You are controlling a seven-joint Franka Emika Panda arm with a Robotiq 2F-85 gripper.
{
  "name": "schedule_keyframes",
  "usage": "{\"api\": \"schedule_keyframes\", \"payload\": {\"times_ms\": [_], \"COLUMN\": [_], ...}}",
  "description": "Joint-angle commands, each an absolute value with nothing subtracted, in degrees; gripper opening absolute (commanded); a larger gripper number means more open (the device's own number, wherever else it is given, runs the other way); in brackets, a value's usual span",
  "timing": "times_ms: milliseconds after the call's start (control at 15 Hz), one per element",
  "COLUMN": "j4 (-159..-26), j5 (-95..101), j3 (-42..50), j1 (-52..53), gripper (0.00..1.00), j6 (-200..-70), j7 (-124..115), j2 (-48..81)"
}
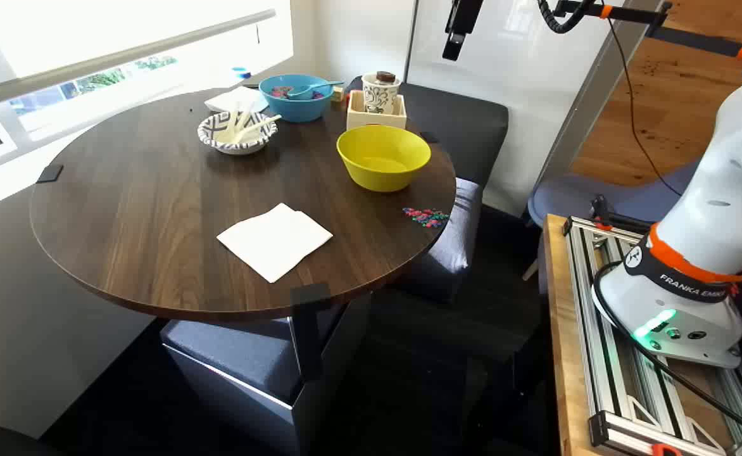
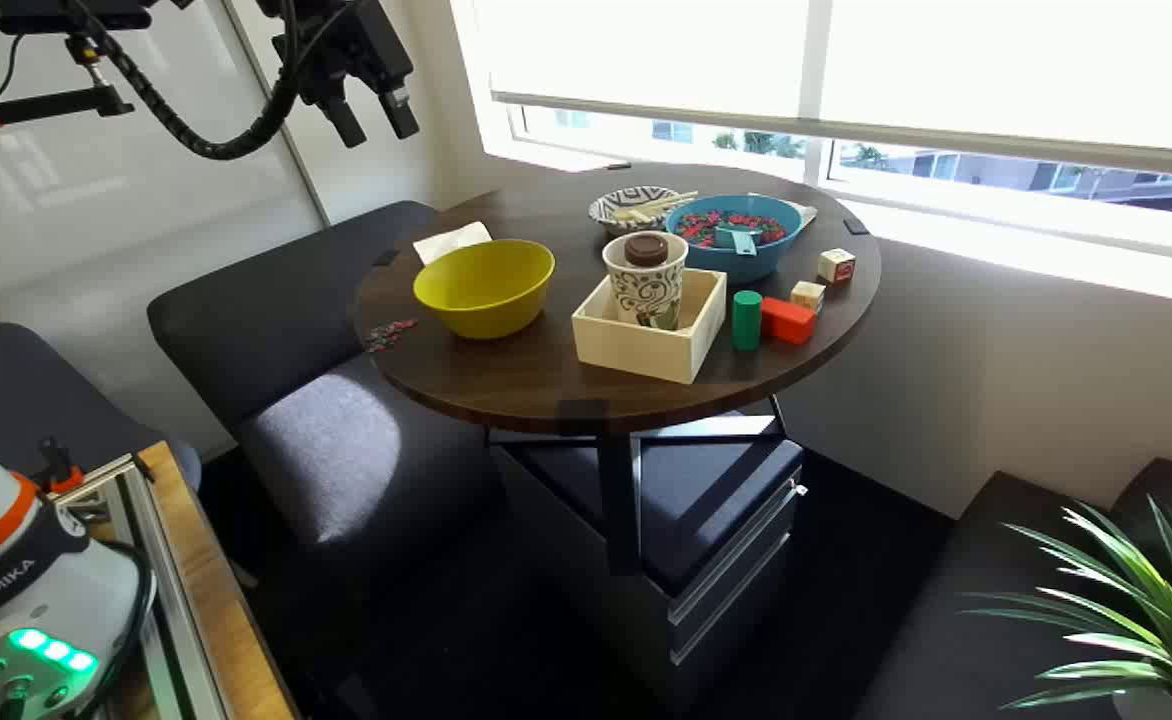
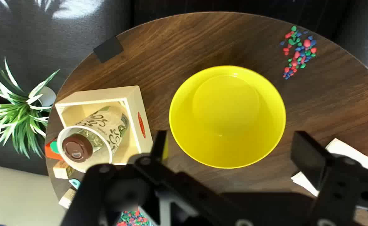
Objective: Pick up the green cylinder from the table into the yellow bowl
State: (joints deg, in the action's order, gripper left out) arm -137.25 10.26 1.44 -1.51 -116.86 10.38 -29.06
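Table (image 1: 156, 209), round and dark-grained, beside a bright window (image 2: 1006, 185) with half-drawn blind (image 2: 666, 60), claw (image 2: 378, 133) spread high above.

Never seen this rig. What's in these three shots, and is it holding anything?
The machine is a white, jointed robot arm. Two shots come from cameras standing outside it; the third is the wrist view, looking down past its black jaws, which are open and hold nothing. On the round, dark brown wood-grain table stand a smooth, round, bright yellow bowl, a short green cylinder beside a red block, a pale wooden-looking box holding a patterned paper cup, and a blue bowl of coloured bits.
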Motion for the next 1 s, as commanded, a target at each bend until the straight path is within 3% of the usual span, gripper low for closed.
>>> {"api": "schedule_keyframes", "payload": {"times_ms": [0, 933], "j4": [-137.1, -105.2], "j5": [10.4, 3.5], "j3": [1.8, 9.7], "j1": [-1.1, -9.6], "gripper": [1.0, 1.0], "j6": [-116.6, -96.4], "j7": [10.2, -3.7], "j2": [-29.0, -1.0]}}
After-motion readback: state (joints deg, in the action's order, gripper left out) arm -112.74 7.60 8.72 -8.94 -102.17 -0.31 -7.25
